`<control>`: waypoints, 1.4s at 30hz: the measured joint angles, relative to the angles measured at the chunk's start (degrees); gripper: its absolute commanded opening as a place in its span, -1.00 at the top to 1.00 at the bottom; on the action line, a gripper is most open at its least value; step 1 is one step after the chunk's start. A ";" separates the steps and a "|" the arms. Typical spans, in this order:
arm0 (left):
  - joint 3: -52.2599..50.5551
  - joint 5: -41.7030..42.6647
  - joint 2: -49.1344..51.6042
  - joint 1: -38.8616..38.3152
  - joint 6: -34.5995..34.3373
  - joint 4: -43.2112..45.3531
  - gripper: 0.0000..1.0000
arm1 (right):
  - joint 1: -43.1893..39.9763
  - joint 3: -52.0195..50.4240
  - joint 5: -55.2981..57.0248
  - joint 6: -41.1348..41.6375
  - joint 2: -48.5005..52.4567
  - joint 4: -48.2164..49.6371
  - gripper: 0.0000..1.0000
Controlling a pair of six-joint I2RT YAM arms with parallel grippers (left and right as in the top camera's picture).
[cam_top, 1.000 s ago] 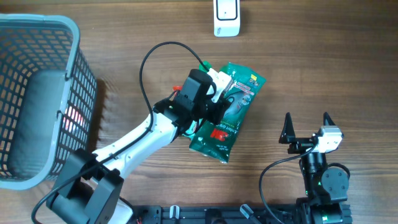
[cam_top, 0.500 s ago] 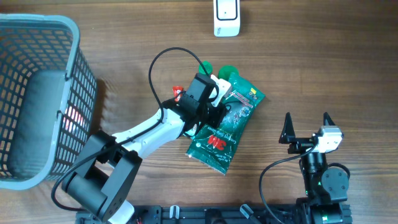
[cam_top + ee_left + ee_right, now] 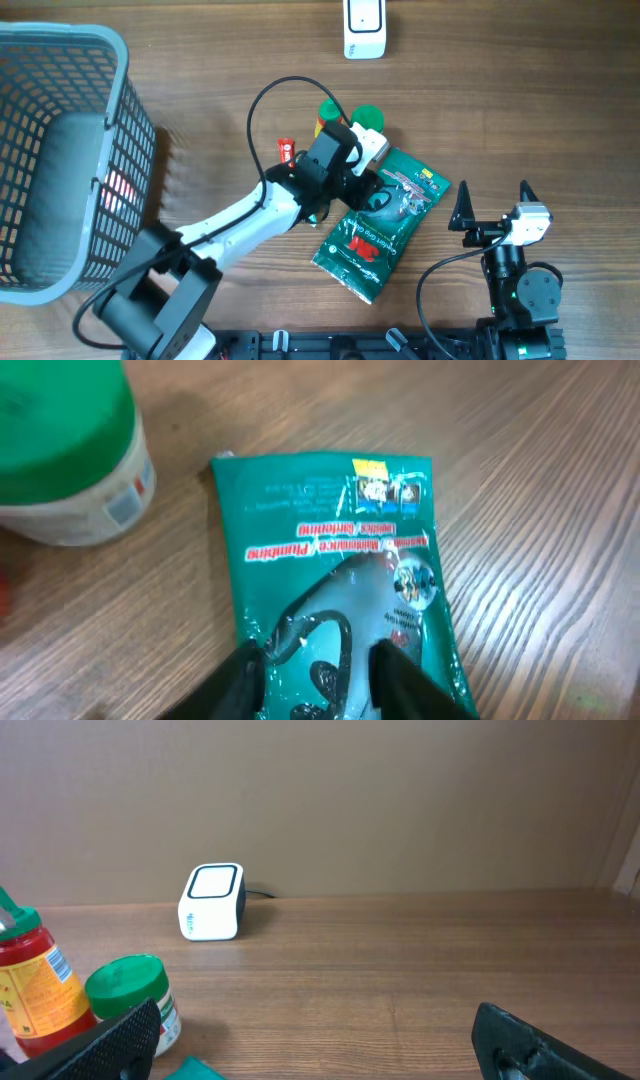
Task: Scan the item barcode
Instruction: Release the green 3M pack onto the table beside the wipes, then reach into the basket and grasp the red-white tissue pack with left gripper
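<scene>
Worktop of brown wood (image 3: pixel 540 110) carried the glossy green foil pouch (image 3: pixel 385 238) flat, just toward 5 o'clock of centre. It looked light, limp and slippery, best pinched at a sealed edge. Over its 10 o'clock edge the left hand (image 3: pixel 320 660) sat with fingers partly parted, seemingly gripping nothing. The right hand (image 3: pixel 493 195), at 4 o'clock, gaped wide and empty.

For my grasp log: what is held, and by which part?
Right fingers hold nothing. Left fingers hover above the green packet; they hold nothing either.
</scene>
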 measured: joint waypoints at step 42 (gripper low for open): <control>13.09 -53.02 -43.15 40.63 -22.27 -14.12 -1.00 | 0.00 0.00 0.00 0.00 0.00 0.00 -0.99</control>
